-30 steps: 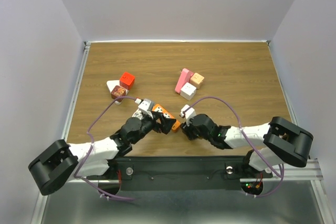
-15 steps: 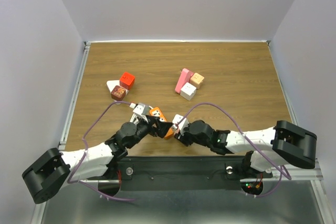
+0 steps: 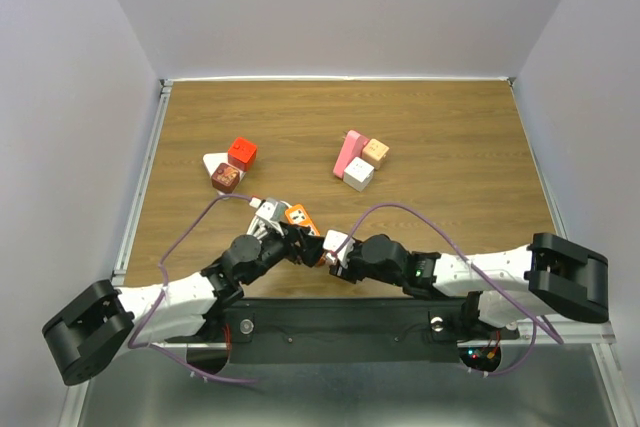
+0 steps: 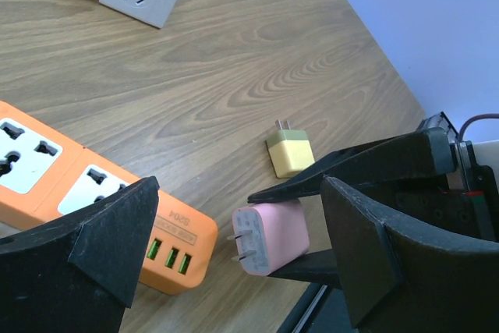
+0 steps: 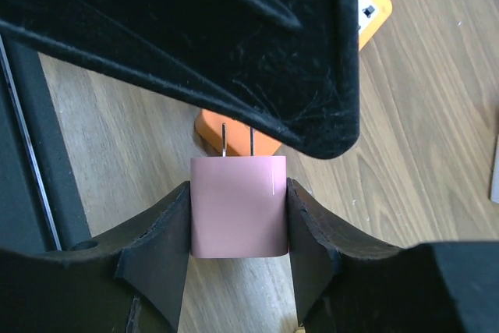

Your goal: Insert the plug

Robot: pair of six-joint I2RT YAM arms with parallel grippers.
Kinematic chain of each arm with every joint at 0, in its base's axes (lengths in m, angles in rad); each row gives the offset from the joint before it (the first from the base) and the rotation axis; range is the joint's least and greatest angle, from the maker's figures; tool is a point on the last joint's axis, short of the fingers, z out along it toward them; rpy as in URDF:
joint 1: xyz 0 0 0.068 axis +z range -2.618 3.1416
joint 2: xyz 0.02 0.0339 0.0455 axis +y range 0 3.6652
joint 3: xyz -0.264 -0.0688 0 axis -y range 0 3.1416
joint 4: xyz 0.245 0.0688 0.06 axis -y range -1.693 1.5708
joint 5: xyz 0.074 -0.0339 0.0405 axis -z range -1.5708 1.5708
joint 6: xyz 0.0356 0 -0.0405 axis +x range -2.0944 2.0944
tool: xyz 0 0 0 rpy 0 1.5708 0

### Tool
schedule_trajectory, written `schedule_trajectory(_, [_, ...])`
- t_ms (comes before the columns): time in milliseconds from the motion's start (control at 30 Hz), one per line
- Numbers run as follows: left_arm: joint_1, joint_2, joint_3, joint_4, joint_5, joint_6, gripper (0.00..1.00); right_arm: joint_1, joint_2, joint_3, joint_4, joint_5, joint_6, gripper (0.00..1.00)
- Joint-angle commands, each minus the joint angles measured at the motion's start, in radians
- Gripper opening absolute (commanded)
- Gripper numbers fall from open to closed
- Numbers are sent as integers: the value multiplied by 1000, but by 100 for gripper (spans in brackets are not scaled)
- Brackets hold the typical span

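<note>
R end effector (image 5: pixel 238 193) clamps pink plug (image 5: pixel 238 224) by its sides, prongs free, aimed 12 o'clock at orange power strip (image 4: pixel 93 193). L end effector (image 4: pixel 240 185) is wide open and empty, flanking the strip's end.

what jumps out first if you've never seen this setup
A pink plug is pinched in the right end effector, prongs aimed at the orange power strip near the table's front edge. The left end effector stands wide open at the strip.
</note>
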Motion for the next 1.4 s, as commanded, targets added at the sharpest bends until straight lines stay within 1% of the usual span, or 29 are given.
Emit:
schedule_trajectory(0, [-10, 12, -54, 65, 17, -20, 96, 11, -44, 9, 79, -9, -63, 13])
schedule_trajectory(167, [-16, 50, -54, 97, 20, -33, 96, 14, -104, -16, 102, -3, -93, 14])
schedule_trajectory(200, [-19, 61, -54, 102, 47, -35, 96, 16, -126, -25, 103, -6, -101, 13])
schedule_trajectory(300, [-22, 74, -54, 125, 56, -38, 96, 17, -165, -36, 105, -28, -107, 14])
schedule_trajectory(400, [-25, 88, -54, 162, 87, -40, 93, 16, -174, -42, 106, -44, -112, 14])
schedule_trajectory(500, [-30, 107, -54, 191, 115, -40, 86, 16, -167, -39, 108, -44, -118, 15])
schedule_trajectory(533, [-33, 120, -54, 198, 124, -36, 80, 16, -161, -39, 112, -39, -120, 15])
schedule_trajectory(633, [-38, 145, -49, 221, 159, -35, 72, 17, -156, -39, 120, -24, -129, 15])
schedule_trajectory(867, [-64, 243, -48, 323, 217, -49, 68, 16, -165, -36, 128, 2, -163, 15])
schedule_trajectory(933, [-67, 257, -51, 347, 247, -52, 63, 16, -173, -37, 131, 5, -173, 16])
schedule_trajectory(1000, [-68, 263, -54, 386, 266, -53, 54, 16, -177, -37, 134, 1, -178, 17])
schedule_trajectory(1033, [-68, 263, -54, 399, 285, -55, 38, 16, -179, -37, 134, 1, -178, 17])
schedule_trajectory(1067, [-70, 263, -54, 427, 291, -55, 29, 16, -179, -39, 135, 2, -178, 18])
schedule_trajectory(1100, [-70, 262, -54, 439, 297, -55, 19, 16, -179, -39, 135, 4, -178, 21])
schedule_trajectory(1133, [-70, 260, -54, 450, 306, -53, 1, 16, -179, -40, 138, 7, -173, 26])
schedule_trajectory(1167, [-70, 259, -77, 473, 310, -53, 0, 16, -179, -42, 142, 14, -169, 33])
schedule_trajectory(1200, [-70, 259, -80, 490, 314, -52, 0, 16, -179, -45, 148, 17, -167, 38])
schedule_trajectory(1233, [-68, 260, -83, 510, 328, -53, 0, 16, -179, -45, 148, 25, -155, 44])
schedule_trajectory(1267, [-68, 257, -92, 549, 328, -55, 0, 16, -182, -45, 149, 45, -144, 60])
schedule_trajectory(1333, [-65, 234, -97, 562, 296, -43, 0, 17, -191, -50, 154, 54, -132, 71])
schedule_trajectory(1367, [-58, 222, -92, 539, 284, -35, 0, 16, -205, -51, 157, 65, -124, 78])
